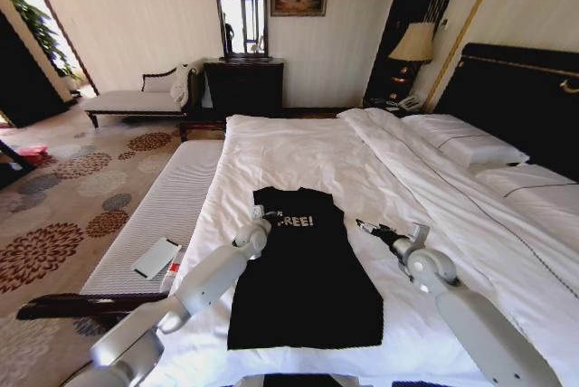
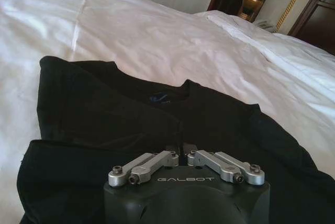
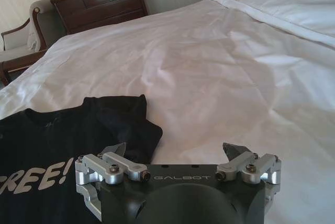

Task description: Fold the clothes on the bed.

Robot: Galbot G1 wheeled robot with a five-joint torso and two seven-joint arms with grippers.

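Note:
The clothes are one black T-shirt (image 1: 303,287) with white "FREE!" lettering, lying flat on the white duvet of the bed (image 1: 298,147), its sides turned in so it looks like a long rectangle. My left gripper (image 1: 257,217) rests at the shirt's left shoulder edge. In the left wrist view its fingers (image 2: 180,149) are drawn together on a raised fold of the black fabric (image 2: 104,109). My right gripper (image 1: 366,226) sits over the duvet just right of the shirt. It (image 3: 174,150) stands open beside the sleeve (image 3: 138,130), holding nothing.
Left of the bed runs a light padded bench (image 1: 172,197) with a white flat object (image 1: 156,258) on it. Pillows (image 1: 466,147) and a dark headboard (image 1: 525,98) lie to the right. A dark dresser (image 1: 244,84) and chaise longue (image 1: 136,98) stand against the far wall.

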